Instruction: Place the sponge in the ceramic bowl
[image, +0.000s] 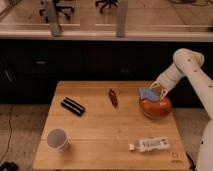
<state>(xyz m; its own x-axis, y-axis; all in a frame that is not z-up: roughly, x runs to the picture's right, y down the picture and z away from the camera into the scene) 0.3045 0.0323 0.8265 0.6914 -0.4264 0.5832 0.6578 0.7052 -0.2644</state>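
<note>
The orange-red ceramic bowl (155, 108) stands on the wooden table (100, 135) near its right edge. The blue-grey sponge (146, 93) hangs tilted just above the bowl's left rim. My gripper (157, 90) comes down from the white arm on the right, directly over the bowl, and is shut on the sponge's right end. The bowl's inside is mostly hidden behind the sponge and the gripper.
A black rectangular bar (73, 106) lies at the table's left. A small dark red object (113, 97) lies in the middle, left of the bowl. A white paper cup (58, 139) stands front left, and a clear bottle with a white label (149, 145) lies front right. A dark counter runs behind the table.
</note>
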